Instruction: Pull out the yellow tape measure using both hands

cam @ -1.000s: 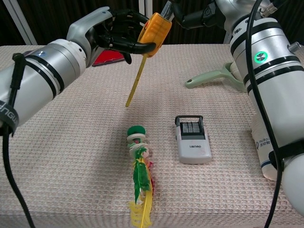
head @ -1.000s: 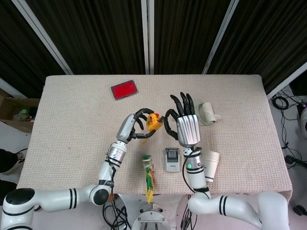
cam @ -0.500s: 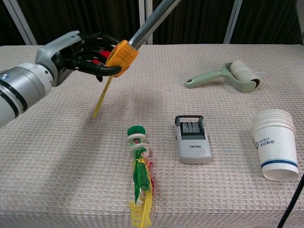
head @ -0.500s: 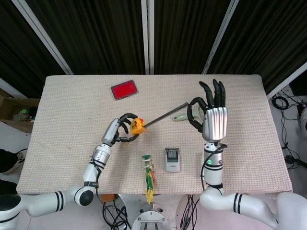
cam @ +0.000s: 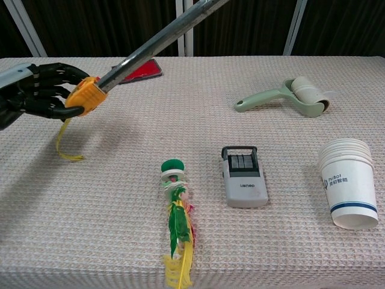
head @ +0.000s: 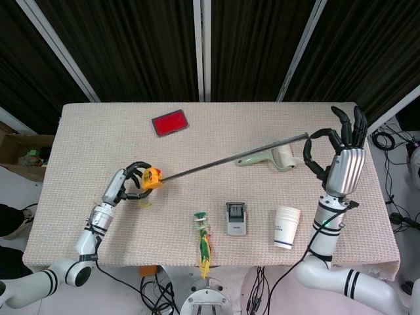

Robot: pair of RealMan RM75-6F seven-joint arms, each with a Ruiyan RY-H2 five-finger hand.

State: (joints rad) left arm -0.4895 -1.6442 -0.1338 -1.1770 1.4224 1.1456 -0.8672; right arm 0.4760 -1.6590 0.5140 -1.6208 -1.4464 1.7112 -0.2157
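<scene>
My left hand (head: 128,183) (cam: 33,93) grips the yellow tape measure case (head: 151,176) (cam: 84,98) above the table's left side. A long grey blade (head: 233,157) (cam: 157,39) runs taut from the case up and right to my right hand (head: 335,154), which pinches its end between thumb and finger with the other fingers spread. A yellow strap (cam: 65,143) dangles from the case and curls onto the cloth. The chest view leaves my right hand out of frame.
On the woven cloth lie a red card (head: 170,123), a green lint roller (head: 272,156) (cam: 287,95), a grey label stamp (head: 235,218) (cam: 243,176), a stack of paper cups (head: 286,227) (cam: 350,183) and a green-yellow feathered toy (head: 203,241) (cam: 176,217).
Both hands have moved apart, left hand leftward and lower, right hand rightward toward the table's edge. The blade between them has grown much longer.
</scene>
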